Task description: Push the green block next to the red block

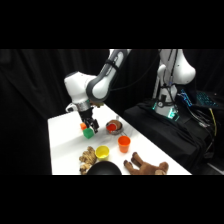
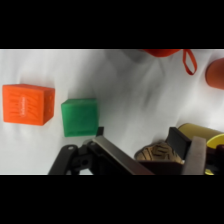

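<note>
Black curtains [image 1: 30, 80] hang behind the white table [image 1: 62, 137].

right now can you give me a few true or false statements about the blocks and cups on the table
1. The small bright green cube and the small orange-red cube sit close together with a narrow gap of white table between them. True.
2. The green cube is stacked on top of the orange-red cube. False: both rest on the table, side by side.
3. The end effector is down at the table right by the green cube. True.
4. The yellow plastic cup is lying on its side. False: it stands upright, open end up.
5. The orange plastic cup stands upright, apart from the two cubes. True.
</note>
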Tool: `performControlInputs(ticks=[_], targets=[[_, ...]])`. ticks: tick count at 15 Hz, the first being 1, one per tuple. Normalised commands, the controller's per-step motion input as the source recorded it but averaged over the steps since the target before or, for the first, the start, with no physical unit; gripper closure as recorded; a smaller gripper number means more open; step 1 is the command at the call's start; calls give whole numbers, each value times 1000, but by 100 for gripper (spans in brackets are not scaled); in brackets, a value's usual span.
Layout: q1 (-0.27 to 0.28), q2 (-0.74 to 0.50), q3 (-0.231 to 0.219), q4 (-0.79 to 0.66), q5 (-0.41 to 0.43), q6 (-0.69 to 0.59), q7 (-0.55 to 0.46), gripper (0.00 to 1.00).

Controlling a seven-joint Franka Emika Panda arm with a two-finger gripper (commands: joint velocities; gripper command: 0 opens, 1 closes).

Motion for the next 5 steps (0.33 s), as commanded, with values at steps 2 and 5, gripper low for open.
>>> performControlInputs(ticks=[2, 5], targets=[[139, -248, -124, 277, 55, -603, 75, 0], [257, -249, -198, 248, -83, -487, 359, 0]])
